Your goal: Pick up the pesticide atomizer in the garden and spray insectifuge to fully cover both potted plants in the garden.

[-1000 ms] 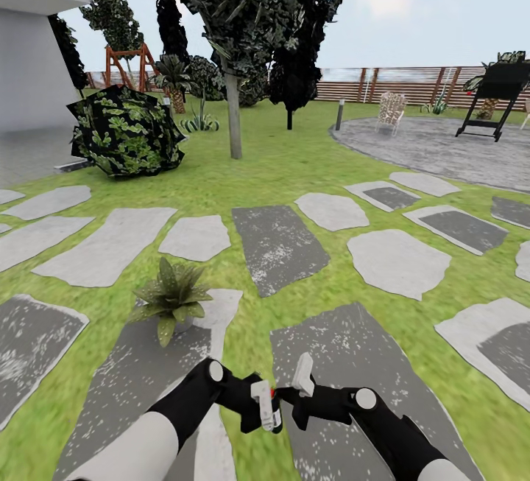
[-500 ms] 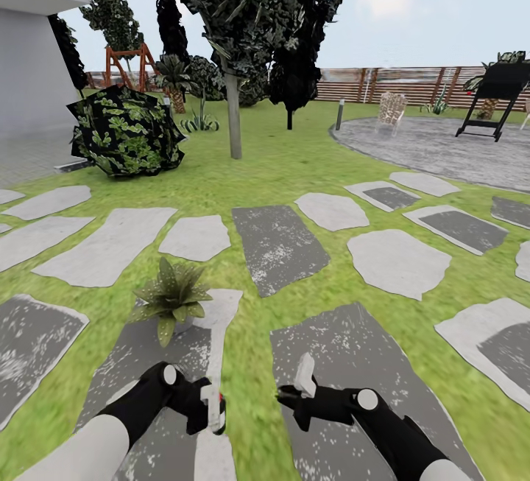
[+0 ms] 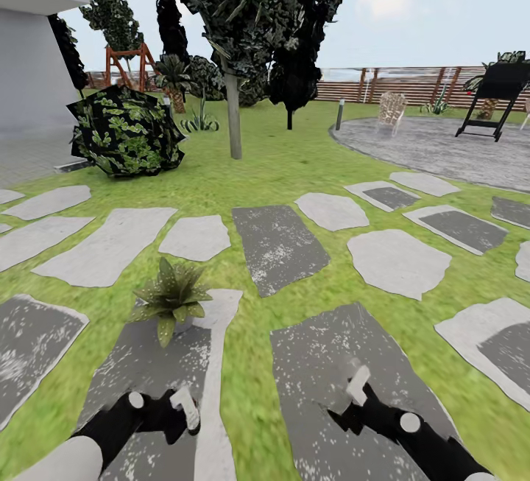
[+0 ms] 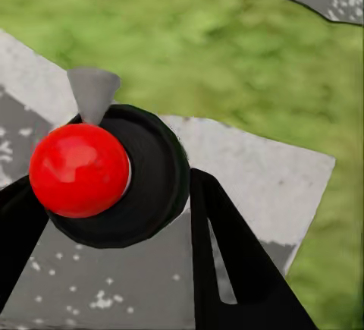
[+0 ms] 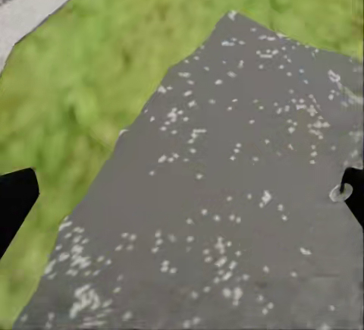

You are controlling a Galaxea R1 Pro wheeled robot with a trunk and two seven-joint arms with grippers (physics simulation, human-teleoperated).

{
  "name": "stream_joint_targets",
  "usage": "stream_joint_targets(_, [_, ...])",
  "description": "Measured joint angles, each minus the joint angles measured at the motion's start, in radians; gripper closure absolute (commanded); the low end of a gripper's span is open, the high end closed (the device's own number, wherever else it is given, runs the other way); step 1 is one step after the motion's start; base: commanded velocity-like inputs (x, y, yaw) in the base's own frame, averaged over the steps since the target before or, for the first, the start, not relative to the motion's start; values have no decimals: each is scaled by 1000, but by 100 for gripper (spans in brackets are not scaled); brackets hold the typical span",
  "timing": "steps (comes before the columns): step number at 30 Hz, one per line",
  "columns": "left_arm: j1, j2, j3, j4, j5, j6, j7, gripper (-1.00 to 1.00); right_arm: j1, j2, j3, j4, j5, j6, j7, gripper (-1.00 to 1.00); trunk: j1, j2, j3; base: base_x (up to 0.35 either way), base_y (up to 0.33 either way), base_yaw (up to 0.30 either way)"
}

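**Arms drawn apart and low over the slabs; atomizer in the left gripper**

Garden (image 3: 294, 164): lawn, grey stepping slabs (image 3: 278, 245), round paved patio (image 3: 442, 146) at far right, slatted fence (image 3: 383, 85) behind, dark-leaved tree (image 3: 234, 39) mid-ground, leafy bush (image 3: 125, 130) at left. The head view's framing matches both earlier pictures, so the camera has not moved.

Arms: a second ago both grippers met near the bottom centre of the head view, almost touching. Half a second ago the left had swung outward. Now both are well apart and lower in the frame, the left gripper (image 3: 177, 415) over the dark slab at left, the right gripper (image 3: 353, 400) over the dark slab at right.

One potted plant (image 3: 171, 297) sits on the left slab's far end, just ahead of the left gripper and apart from it; same spot as before.

Pesticide atomizer (image 4: 114, 174): in the left wrist view it shows end-on between the two dark fingers (image 4: 227, 262), a round dark body with a red-lit top and a small grey nozzle. The fingers stand close against either side of it, holding it. In the head view it is hidden at the left gripper.

Right gripper in its wrist view (image 5: 182, 193): fingertips (image 5: 15, 201) only at the picture's two edges, spread wide, nothing between them but the speckled slab (image 5: 227, 216) and grass (image 5: 91, 80).
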Motion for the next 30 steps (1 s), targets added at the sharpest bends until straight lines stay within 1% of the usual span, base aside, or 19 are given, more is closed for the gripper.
stream_joint_targets(1, [0,0,19,27,37,-2,35,100,0,1,1,58,-3,-2,-48,-100,0,0,0,0,0,0])
stream_joint_targets(2, [1,0,38,62,94,-3,83,100,0,4,1,135,-10,-5,-109,-100,0,0,0,0,0,0])
stream_joint_targets(3, [4,0,46,84,136,-4,115,100,0,9,-2,184,-23,-6,-144,-100,0,0,0,0,0,0])
stream_joint_targets(4, [17,-1,52,109,198,-7,165,100,0,17,-13,244,-59,-12,-186,-100,0,0,0,0,0,0])
stream_joint_targets(5, [34,-3,57,123,262,-22,225,100,0,27,-34,297,-121,-27,-216,-100,0,0,0,0,0,0])
stream_joint_targets(7, [59,-7,60,131,337,-58,314,100,1,35,-58,360,-230,-63,-242,-100,0,0,0,0,0,0])
stream_joint_targets(8, [79,-9,61,134,374,-84,381,100,1,37,-65,403,-316,-96,-252,-100,0,0,0,0,0,0])
stream_joint_targets(10, [111,-10,61,138,407,-107,478,100,1,36,-69,456,-432,-147,-259,-100,0,0,0,0,0,0])
stream_joint_targets(12, [145,-11,61,144,431,-123,534,100,2,34,-70,475,-482,-180,-263,-100,0,0,0,0,0,0])
stream_joint_targets(14, [166,-14,61,146,452,-149,552,100,2,33,-70,480,-496,-194,-276,-100,0,0,0,0,0,0])
stream_joint_targets(15, [180,-21,60,149,464,-170,560,100,2,34,-70,483,-504,-200,-333,-100,0,0,0,0,0,0])
stream_joint_targets(17, [186,-34,60,156,473,-176,564,100,2,38,-73,484,-507,-203,-398,-100,0,0,0,0,0,0])
stream_joint_targets(18, [187,-41,61,162,478,-178,566,100,2,41,-72,485,-508,-203,-413,-100,0,0,0,0,0,0])
stream_joint_targets(20, [188,-50,64,173,508,-181,567,100,2,50,-72,484,-513,-203,-432,-100,0,0,0,0,0,0])
stream_joint_targets(21, [188,-51,67,175,530,-181,567,100,2,57,-73,484,-514,-202,-435,-100,0,0,0,0,0,0])
stream_joint_targets(22, [189,-48,71,178,592,-183,563,100,2,75,-72,484,-516,-202,-440,-100,0,0,0,0,0,0])
stream_joint_targets(24, [190,-51,65,183,601,-183,558,100,2,79,-75,484,-518,-203,-442,-100,0,0,0,0,0,0])
stream_joint_targets(28, [191,-54,63,190,592,-185,560,100,2,81,-77,483,-519,-202,-442,-100,0,0,1,0,0,-80])
stream_joint_targets(30, [190,-54,63,190,595,-186,560,100,2,80,-78,482,-532,-201,-442,-100,0,0,2,0,0,-218])
